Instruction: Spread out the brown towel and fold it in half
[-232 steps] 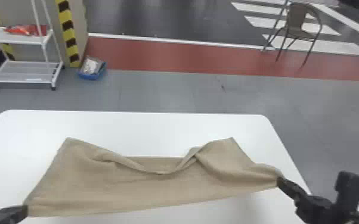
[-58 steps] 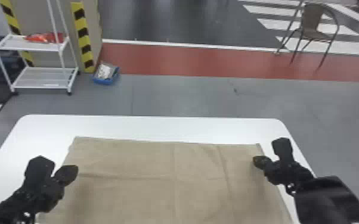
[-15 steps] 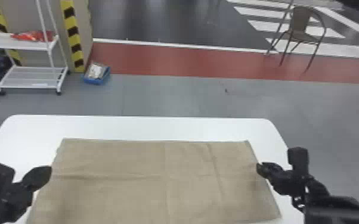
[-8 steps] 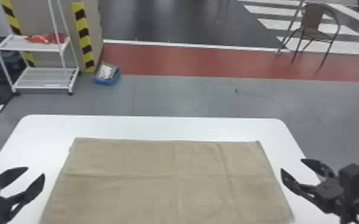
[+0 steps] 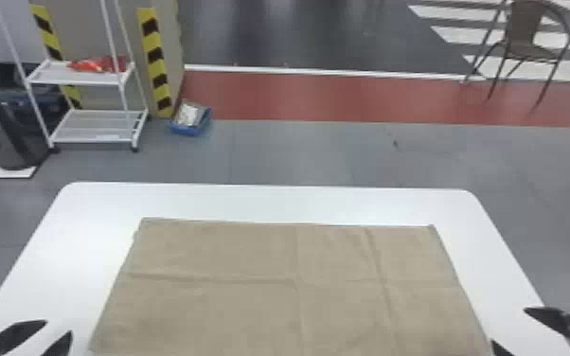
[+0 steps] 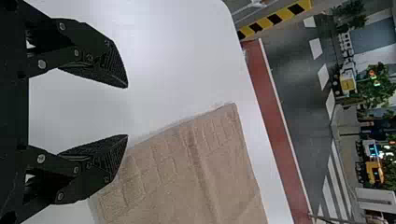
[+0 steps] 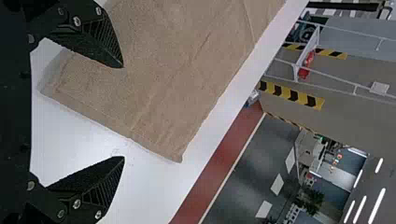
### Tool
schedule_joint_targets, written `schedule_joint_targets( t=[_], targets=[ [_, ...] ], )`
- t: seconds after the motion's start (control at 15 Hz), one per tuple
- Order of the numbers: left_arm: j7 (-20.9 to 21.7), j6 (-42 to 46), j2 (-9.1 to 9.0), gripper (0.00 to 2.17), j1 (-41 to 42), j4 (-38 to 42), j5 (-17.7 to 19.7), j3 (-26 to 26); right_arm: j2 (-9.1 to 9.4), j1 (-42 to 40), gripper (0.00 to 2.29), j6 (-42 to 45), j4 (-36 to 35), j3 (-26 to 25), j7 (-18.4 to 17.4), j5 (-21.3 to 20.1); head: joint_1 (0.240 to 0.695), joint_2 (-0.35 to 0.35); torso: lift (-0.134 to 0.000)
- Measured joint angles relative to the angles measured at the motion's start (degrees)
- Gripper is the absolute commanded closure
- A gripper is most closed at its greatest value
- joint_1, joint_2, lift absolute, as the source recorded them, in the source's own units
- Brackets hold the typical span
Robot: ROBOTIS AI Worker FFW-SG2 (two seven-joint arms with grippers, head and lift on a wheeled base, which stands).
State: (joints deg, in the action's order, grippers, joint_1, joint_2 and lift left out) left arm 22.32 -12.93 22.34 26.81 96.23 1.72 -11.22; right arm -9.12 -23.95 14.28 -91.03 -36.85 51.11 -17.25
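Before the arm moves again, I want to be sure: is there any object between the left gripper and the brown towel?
Nothing visible stands between the left gripper and the brown towel; just bare white tabletop beside the towel's edge.

White counter [image 5: 270, 202], rounded far corners, carries brown towel [image 5: 251, 293] spread nearly flat, creases running both ways, far edge roughly parallel to counter's far edge, bare white strips beyond it and along left and right sides.
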Motion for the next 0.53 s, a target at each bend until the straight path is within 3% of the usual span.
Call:
schedule_joint_targets(
  t=[0.33, 0.53],
  targets=[
    [1.4, 0.0, 2.25, 0.61, 1.7, -1.5, -1.3, 0.4, -3.2, -1.5, 0.35, 4.2, 4.0, -0.4, 2.1, -5.7, 0.695, -0.096, 0.0],
    [1.9, 0.6, 2.67, 0.7, 1.8, -1.7, -1.8, 1.4, -4.01, -1.4, 0.35, 3.5, 5.9, -0.5, 1.8, -6.9, 0.695, -0.131, 0.0]
  ],
)
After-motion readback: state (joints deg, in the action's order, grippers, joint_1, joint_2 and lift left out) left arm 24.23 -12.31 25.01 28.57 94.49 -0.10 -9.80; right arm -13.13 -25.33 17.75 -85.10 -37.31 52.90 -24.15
